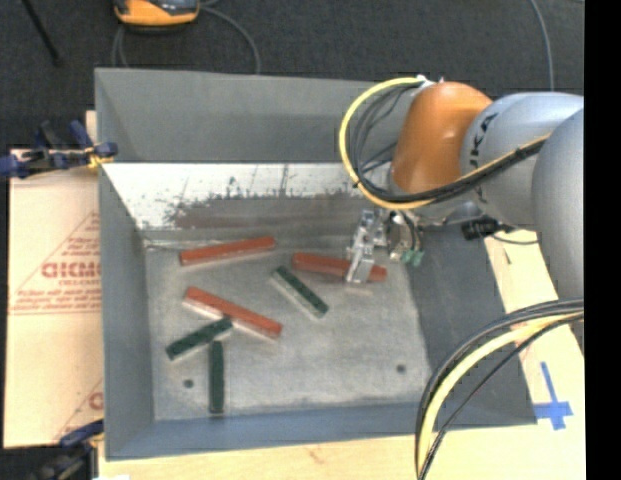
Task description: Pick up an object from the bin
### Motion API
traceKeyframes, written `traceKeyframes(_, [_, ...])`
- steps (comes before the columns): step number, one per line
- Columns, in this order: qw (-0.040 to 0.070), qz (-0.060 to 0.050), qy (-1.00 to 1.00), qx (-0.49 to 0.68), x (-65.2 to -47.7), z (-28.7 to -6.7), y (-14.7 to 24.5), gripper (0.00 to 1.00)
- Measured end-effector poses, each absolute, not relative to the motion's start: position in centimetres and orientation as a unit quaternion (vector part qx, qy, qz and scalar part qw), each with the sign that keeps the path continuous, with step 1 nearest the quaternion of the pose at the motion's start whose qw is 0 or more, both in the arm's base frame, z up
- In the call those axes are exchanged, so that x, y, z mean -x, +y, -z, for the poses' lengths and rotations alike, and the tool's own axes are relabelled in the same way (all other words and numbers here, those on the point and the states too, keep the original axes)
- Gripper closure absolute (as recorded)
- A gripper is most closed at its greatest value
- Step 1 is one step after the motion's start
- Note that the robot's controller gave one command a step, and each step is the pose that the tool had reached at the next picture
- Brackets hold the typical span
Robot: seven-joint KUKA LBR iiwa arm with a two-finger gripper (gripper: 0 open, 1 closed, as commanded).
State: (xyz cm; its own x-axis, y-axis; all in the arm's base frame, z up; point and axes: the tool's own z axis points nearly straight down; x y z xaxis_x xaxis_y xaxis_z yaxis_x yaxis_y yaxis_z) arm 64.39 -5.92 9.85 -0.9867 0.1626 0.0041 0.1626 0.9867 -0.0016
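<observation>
Near the right wall of the bin [445, 308] the gripper [363, 268] sits over a red bar [315, 263], grasp stage I'd say; can't tell spread or pinching. Next: clamp, lift.

The arm [535, 158] is smooth silver-grey, with dark lettering [482, 134] beside a rounded orange cover [435, 138]. Yellow and black cables [343, 143] loop around it. The gripper [362, 258] is pale metal.
</observation>
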Motion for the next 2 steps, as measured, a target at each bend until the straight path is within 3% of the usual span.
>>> traceKeyframes(2, [-0.003,0.000,-0.997,0.081,-64.7,-13.4,-6.0,1.00])
